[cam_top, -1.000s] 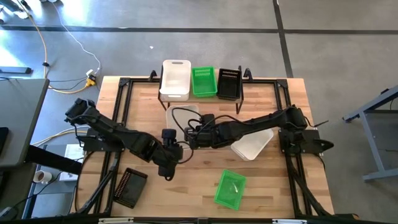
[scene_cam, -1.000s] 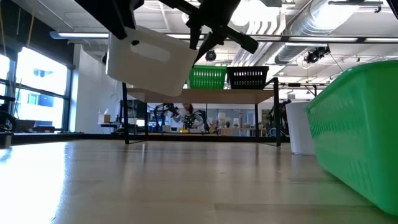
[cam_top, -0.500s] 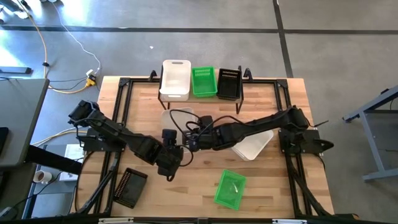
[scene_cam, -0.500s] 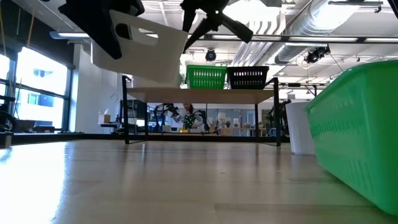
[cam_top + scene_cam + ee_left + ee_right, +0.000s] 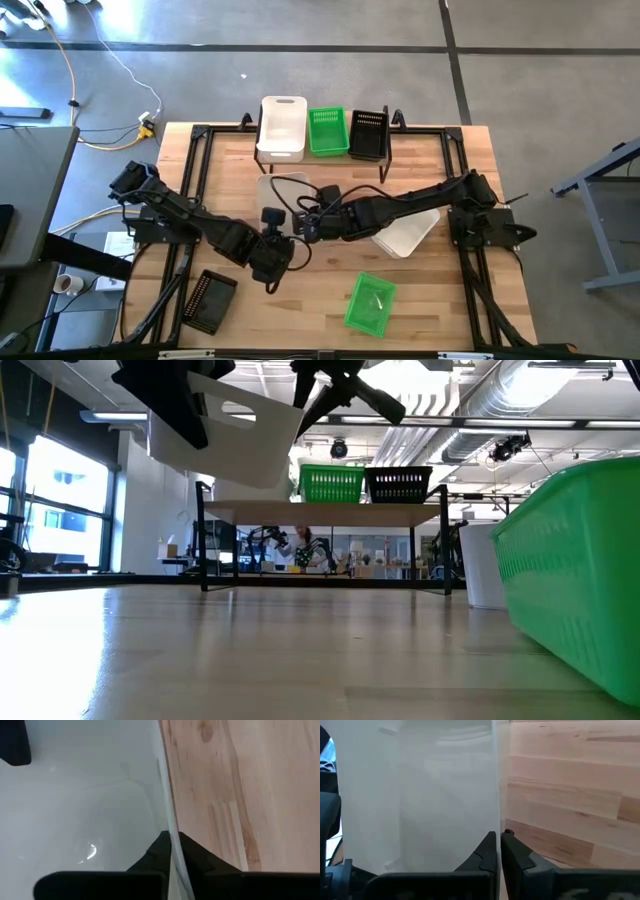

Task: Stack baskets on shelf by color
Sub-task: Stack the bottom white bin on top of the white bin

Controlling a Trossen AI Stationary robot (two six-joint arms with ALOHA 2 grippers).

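Note:
A white basket [image 5: 277, 187] hangs in the air over the middle of the table, in front of the shelf [image 5: 320, 152]. It also shows high up in the low view [image 5: 230, 445]. My left gripper [image 5: 171, 856] and my right gripper [image 5: 498, 847] are both shut on its walls. On the shelf's wooden top stand a white basket [image 5: 283, 127], a green basket [image 5: 327, 131] and a black basket [image 5: 368, 134], side by side on their bottoms. The arms hide most of the held basket from above. My left gripper pinches the thin upper edge of one basket wall [image 5: 167, 827], one finger inside the basket and one outside. It comes slanting down from the table's near left. The basket is lifted clear. My right gripper pinches another wall's edge [image 5: 496, 810], one finger on each side of it. It comes slanting down from the table's right. The basket hangs tilted, clear of the table.
Another white basket [image 5: 408, 232] lies on the table right of centre. A green basket [image 5: 369, 303] sits near the front edge and fills the low view's right side [image 5: 570, 580]. A black basket [image 5: 207, 300] lies at the front left. Bare wood shows under the shelf.
The held white basket has risen a little, swung toward the table's left and changed its tilt. My left gripper's finger now lies across its left side in the low view, where before it stood above the basket.

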